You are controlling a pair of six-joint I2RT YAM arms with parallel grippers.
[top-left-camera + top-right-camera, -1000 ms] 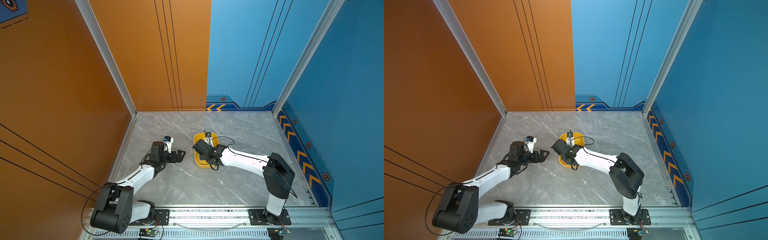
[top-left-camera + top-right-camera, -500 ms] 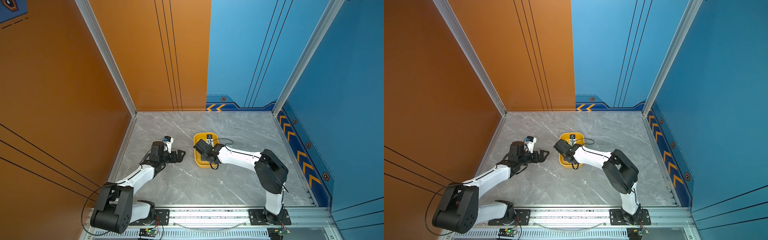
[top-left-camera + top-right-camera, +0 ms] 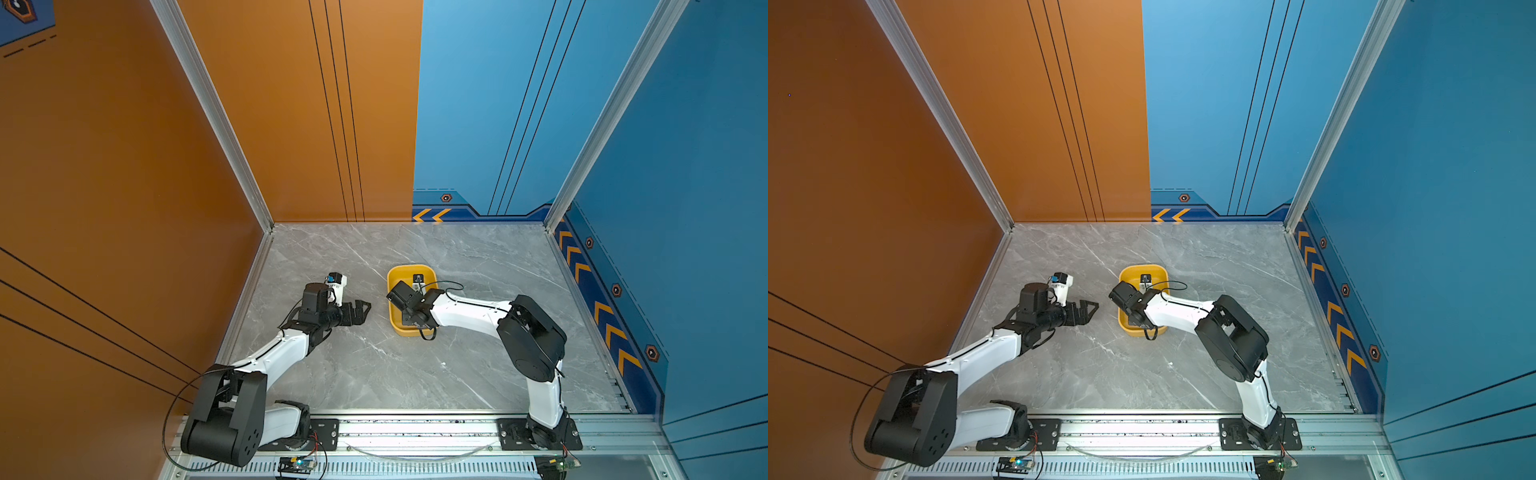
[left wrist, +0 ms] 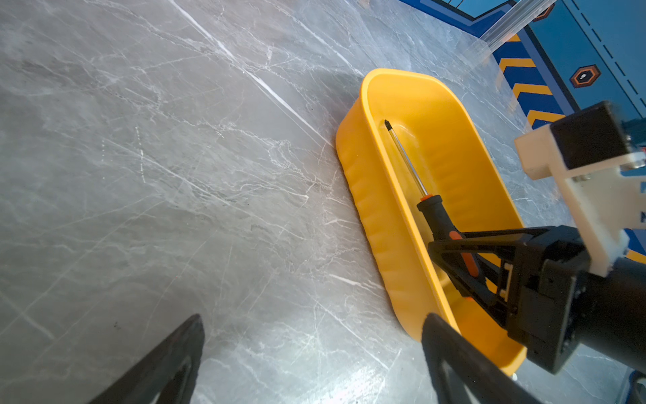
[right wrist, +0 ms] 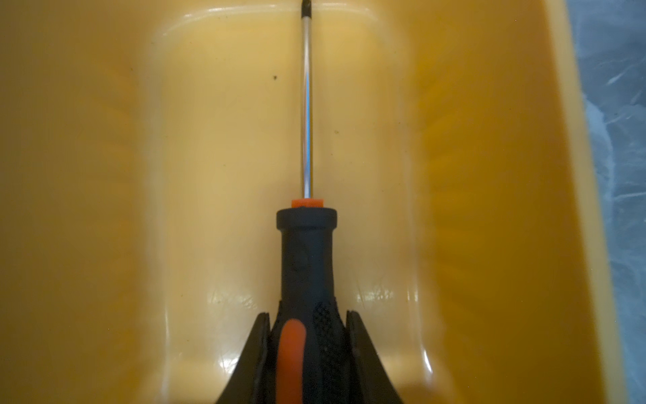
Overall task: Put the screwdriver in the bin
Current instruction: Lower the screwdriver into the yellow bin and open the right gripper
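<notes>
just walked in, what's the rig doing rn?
The right pincer is shut on the screwdriver by its handle, holding it inside the yellow bin, tip near the far wall. Not released yet. The left pincer is open, holding nothing, over the table beside the bin.

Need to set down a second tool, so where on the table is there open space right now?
Bare marble lies between the two arm bases, and behind the bin toward the back wall. It is crowded at the bin, where the right gripper holds the screwdriver.
</notes>
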